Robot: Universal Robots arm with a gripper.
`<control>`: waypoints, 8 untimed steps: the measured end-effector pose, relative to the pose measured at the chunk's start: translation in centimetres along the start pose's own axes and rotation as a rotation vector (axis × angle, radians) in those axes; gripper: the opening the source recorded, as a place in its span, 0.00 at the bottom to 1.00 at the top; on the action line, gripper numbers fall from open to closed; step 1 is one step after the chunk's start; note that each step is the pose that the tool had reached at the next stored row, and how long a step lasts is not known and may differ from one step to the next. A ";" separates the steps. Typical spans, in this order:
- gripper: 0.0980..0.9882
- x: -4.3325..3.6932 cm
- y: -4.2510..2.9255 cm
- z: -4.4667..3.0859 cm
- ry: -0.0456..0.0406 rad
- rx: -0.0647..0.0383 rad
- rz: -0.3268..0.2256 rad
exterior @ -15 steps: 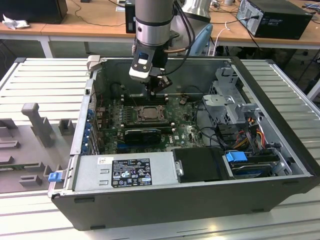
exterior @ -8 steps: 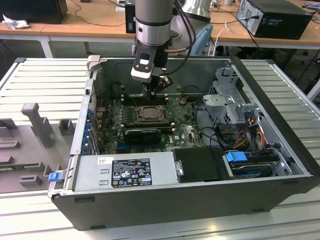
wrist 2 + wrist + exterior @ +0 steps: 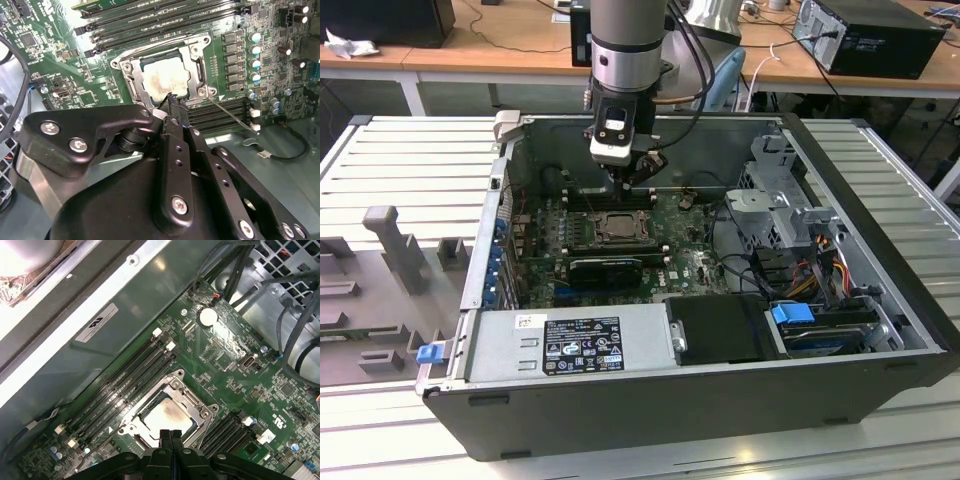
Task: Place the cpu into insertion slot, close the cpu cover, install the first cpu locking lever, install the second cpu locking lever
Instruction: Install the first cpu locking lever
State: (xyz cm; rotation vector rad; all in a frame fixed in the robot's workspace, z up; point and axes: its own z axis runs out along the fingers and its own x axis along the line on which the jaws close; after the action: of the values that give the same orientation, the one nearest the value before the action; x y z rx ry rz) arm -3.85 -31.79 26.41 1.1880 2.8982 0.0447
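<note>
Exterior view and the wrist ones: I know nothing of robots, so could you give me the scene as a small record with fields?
setting: open computer case on a slatted table
arm: reaches down into the case, above the green board
gripper: fingers shut, holding nothing, tips over the cover's edge, contact unclear
cpu: pale square lying flat in the board
cover: silver frame lying down around the cpu
lever: thin rod slanting out from the cover's corner

cpu cover near edge hidden behind jaws — cpu partly covered too
</note>
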 end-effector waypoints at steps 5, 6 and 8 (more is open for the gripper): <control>0.01 0.00 0.00 0.00 0.0010 0.000 -0.036; 0.01 0.00 0.00 0.00 0.0012 0.000 -0.041; 0.01 0.00 0.00 0.00 0.0015 0.000 -0.049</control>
State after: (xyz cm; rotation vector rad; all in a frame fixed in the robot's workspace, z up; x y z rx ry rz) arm -3.85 -31.79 26.41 1.1164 2.9273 0.0450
